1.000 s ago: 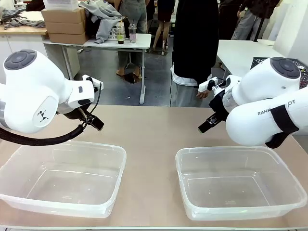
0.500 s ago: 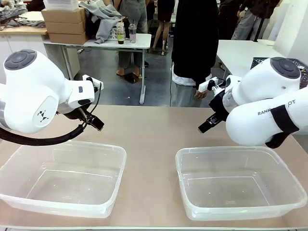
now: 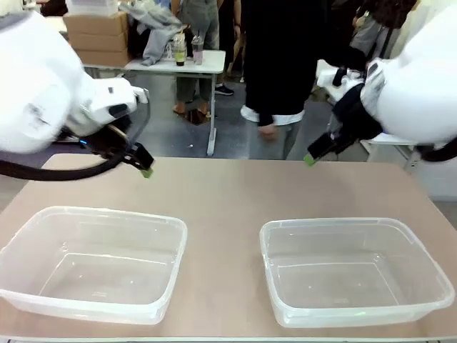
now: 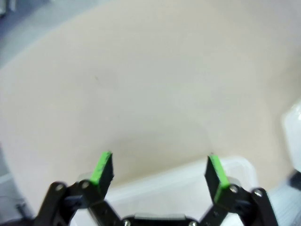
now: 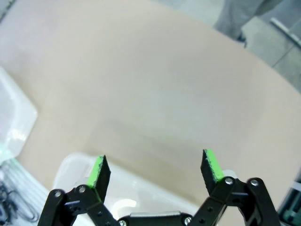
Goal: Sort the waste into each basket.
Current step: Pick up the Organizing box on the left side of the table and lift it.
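Evidently just starting: left hand [image 4: 159, 169] and right hand [image 5: 154, 167] hover spread and empty; left tub [image 3: 107, 212], right tub [image 3: 335, 223] unfilled; next calls for locating waste.

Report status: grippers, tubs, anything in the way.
Left gripper open, hovering past left tub. Right gripper open, hovering past right tub. Both tubs empty. Person at far edge.

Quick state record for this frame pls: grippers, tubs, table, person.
left gripper: open, holding nothing, raised over the table behind the left tub
right gripper: open, holding nothing, raised over the table behind the right tub
left tub: upright, nothing inside
right tub: upright, nothing inside
table: tan top, tubs side by side, apart
person: standing at far side, dark clothes, hand hanging down
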